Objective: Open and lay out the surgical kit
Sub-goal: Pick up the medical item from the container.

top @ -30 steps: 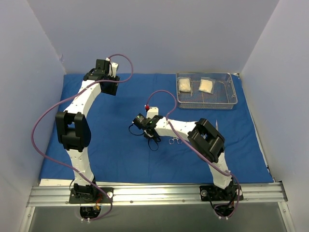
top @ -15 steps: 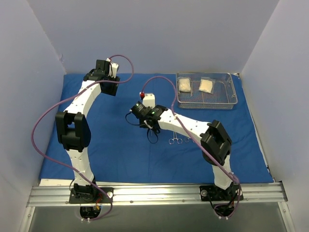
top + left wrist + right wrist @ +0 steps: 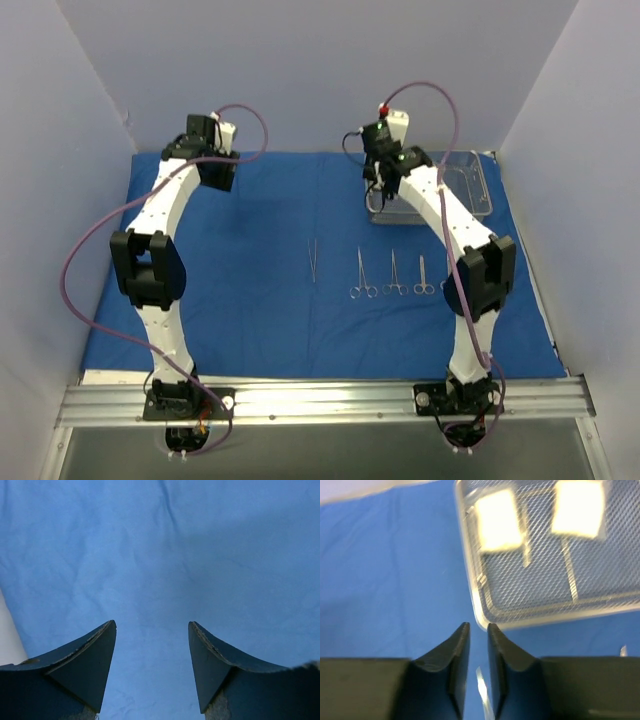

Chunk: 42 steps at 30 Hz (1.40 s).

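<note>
The blue cloth wrap (image 3: 250, 260) lies spread flat over the table. The wire-mesh steel tray (image 3: 482, 192) stands at its back right, partly hidden by my right arm. In the right wrist view the tray (image 3: 476, 607) holds two white gauze packets (image 3: 497, 520) (image 3: 577, 507). Tweezers (image 3: 313, 258) and three clamps (image 3: 361, 276) (image 3: 395, 274) (image 3: 422, 277) lie in a row mid-cloth. My right gripper (image 3: 378, 190) (image 3: 477, 625) hovers at the tray's near left corner, jaws almost together, empty. My left gripper (image 3: 214, 172) (image 3: 152, 625) is open over bare cloth at the back left.
Grey walls close in the back and both sides. The cloth's edge and bare white table (image 3: 365, 490) show behind the tray. A silver tool tip (image 3: 482, 685) lies on the cloth below my right fingers. A metal rail (image 3: 320, 400) runs along the front.
My right arm has swung from the middle of the cloth to the back right, at the tray. The row of tweezers and clamps it covered now lies in full view. The left arm barely moved.
</note>
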{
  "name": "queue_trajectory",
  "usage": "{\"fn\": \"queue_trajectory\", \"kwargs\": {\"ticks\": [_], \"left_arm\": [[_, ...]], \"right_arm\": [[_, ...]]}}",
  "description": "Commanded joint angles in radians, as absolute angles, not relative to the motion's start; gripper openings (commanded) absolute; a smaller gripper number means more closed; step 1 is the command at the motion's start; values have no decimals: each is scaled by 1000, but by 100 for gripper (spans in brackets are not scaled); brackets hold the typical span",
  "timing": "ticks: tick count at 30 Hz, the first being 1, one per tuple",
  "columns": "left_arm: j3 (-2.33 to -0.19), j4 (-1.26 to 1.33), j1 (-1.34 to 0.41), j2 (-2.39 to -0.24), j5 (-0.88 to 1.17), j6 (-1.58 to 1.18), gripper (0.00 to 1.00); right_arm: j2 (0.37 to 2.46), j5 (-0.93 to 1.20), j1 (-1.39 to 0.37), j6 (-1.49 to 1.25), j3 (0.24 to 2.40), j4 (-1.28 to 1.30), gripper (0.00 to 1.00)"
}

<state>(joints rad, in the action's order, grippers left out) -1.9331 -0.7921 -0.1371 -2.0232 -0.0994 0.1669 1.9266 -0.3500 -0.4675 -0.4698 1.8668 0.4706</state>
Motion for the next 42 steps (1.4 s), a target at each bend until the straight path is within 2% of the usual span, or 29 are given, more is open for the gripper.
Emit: {"fn": "queue_trajectory", "kwargs": {"ticks": [1,5,12,20,29,42], "left_arm": [[-2057,-890,-91,-2072,-31,155,69],[-2082,-920,-61,-2094,-35,169,69],[-2085,-945,-67,-2108,-58,222,69],[-2174,-995,-67,-2193,-92,236,69],[-2312,-1043,-74,-2286,-117,245,69],[-2329,-1040,-75,-2313,-149,262,69]], "right_arm": [[2020,-344,-404,-367,1960,521,16],[2134,-312,-342,-327,2078,541,13],[2284,-247,-258,-314,2126,526,12],[2388,-131,-180,-287,2143,500,19],[2497,-46,-146,-298,2246,485,20],[2536,-26,-141,-284,2240,456,20]]}}
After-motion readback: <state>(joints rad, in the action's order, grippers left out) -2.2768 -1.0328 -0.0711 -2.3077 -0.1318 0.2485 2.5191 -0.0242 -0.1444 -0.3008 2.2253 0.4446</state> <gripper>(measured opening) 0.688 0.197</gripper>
